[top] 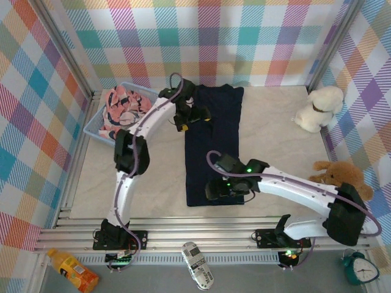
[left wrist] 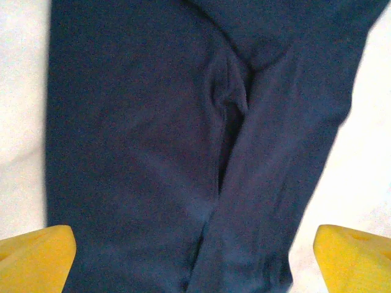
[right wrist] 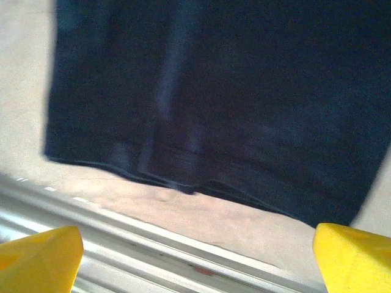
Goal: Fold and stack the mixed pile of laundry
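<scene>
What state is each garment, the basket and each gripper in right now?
navy T-shirt: folded into a long strip, flat on the table.
light blue basket: holds the pink garment.
pink garment: crumpled, unfolded.
left gripper: open, above the shirt.
right gripper: open, above the shirt's near hem.

Pastel plaid walls (top: pixel 208 36) enclose a beige tabletop (top: pixel 159 183) edged by aluminium rails (top: pixel 201 227).

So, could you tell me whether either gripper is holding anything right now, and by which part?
Nothing is held. The left gripper and the right gripper both stand open, and the navy T-shirt lies flat beneath them, ungripped.
</scene>
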